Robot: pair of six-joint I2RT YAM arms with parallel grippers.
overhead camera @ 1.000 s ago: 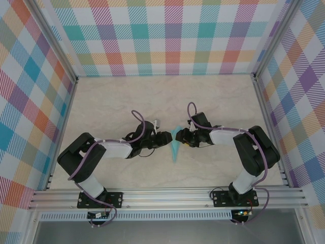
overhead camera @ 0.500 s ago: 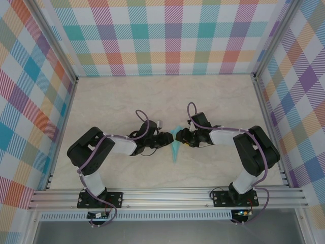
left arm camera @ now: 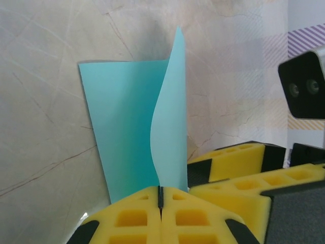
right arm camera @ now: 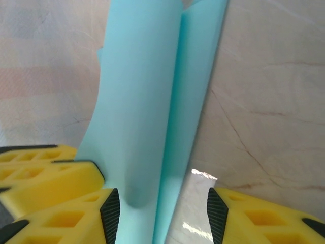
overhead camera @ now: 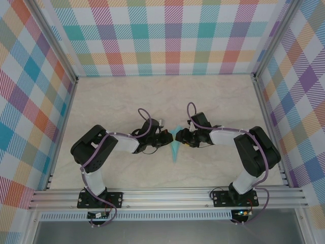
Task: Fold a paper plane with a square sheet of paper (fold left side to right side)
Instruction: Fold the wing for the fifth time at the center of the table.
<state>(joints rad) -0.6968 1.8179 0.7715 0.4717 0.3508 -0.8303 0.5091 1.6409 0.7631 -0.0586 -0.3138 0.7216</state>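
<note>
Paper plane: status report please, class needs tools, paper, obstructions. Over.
Left tool shut on raised flap of paper plane. Right tool open, straddling the paper. Tools nearly tip to tip, crowding the fold.

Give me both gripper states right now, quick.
Left gripper: closed, pinching a raised flap of the paper plane.
Right gripper: open, fingers either side of the paper plane, not clamped.

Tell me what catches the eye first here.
The turquoise paper plane lies in the centre of the table, one flap upright. The left gripper is pinched shut on that flap, while the right gripper straddles the paper with its yellow fingers apart. Bright checked walls stand all around.
</note>
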